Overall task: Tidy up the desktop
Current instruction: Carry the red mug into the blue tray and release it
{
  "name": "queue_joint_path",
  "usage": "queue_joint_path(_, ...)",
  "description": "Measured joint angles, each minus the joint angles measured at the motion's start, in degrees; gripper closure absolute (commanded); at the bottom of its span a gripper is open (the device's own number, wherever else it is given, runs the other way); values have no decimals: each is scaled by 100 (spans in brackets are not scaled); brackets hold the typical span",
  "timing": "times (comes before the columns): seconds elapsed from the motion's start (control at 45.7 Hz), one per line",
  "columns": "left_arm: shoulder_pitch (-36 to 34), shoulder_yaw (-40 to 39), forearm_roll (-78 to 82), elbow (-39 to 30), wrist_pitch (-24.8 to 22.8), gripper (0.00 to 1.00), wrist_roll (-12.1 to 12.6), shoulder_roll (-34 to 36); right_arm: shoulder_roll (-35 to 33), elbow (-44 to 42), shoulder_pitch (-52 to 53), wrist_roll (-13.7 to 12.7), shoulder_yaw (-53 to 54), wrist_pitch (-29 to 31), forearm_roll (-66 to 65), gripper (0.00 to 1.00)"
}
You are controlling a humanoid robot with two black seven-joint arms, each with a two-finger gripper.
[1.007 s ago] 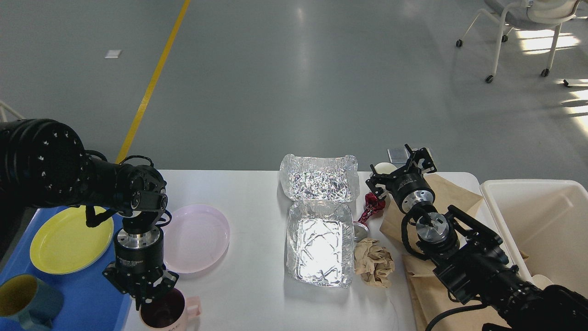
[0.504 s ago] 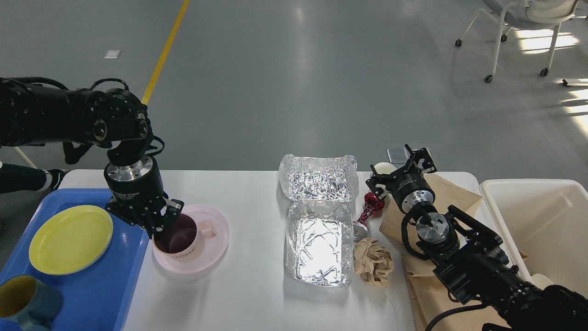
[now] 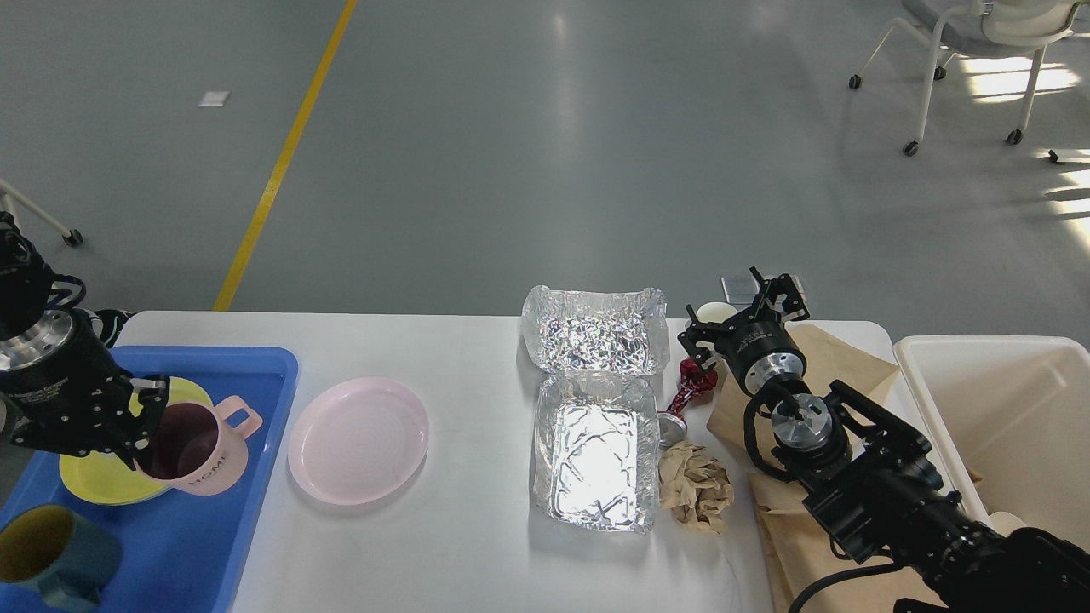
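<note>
Left gripper (image 3: 140, 430) clamps mug (image 3: 196, 447) rim over tray (image 3: 255, 477) | plate (image 3: 102, 477) beneath | I'd fear tilted mug slipping, cracking it

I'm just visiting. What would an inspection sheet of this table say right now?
Surface: white desktop, partly bare.
Job's things: pink mug held tilted above blue tray; yellow plate and teal mug in tray; pink plate on desktop.
Clutter: foil container, crumpled paper, red wrapper, brown bags.
Tools: left tool grips mug rim; right tool open, empty.
Cables: black, along right arm.
Surroundings: cream bin, chair, yellow floor line.
</note>
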Motion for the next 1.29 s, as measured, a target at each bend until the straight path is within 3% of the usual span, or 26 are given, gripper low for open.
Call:
queue_joint_path(0.547,1340,-57,-7,513,0,100,-39,689,0,0,0,0,0,0,0,0)
queue_joint_path(0.941,2049,-663,3,964,0,97,1,699,0,0,0,0,0,0,0,0)
queue_joint_path(1.292,2114,-743,5,970,1,75,-25,635,0,0,0,0,0,0,0,0)
